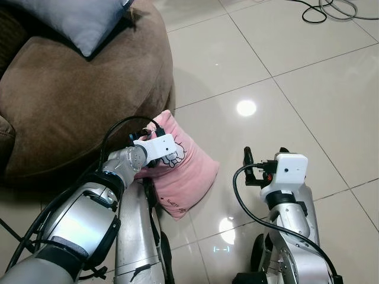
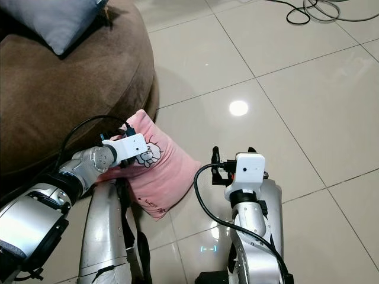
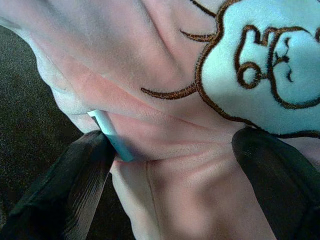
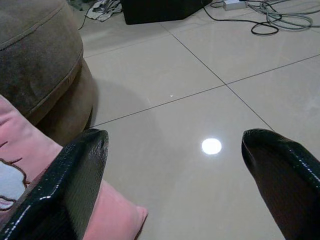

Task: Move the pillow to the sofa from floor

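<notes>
A home lounge — brown sofa (image 1: 77, 89); tiled floor (image 1: 284, 89); loose cables (image 1: 331, 9).

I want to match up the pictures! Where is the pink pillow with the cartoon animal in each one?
Left eye view: soft pink square pillow, lower centre, leaning on the brown sofa.
Right eye view: lower centre-left.
Left wrist view: close up, between the left tool's fingers.
Right wrist view: corner by one finger.
Shared landmark: the brown sofa.

A: Floor?
B: Glossy beige tiles (image 1: 278, 41), thin grout lines, a ceiling light's reflection (image 1: 246, 107).
A: Far right?
B: Black cables (image 1: 331, 9).
A: Far left?
B: Grey cushion (image 1: 83, 21).
</notes>
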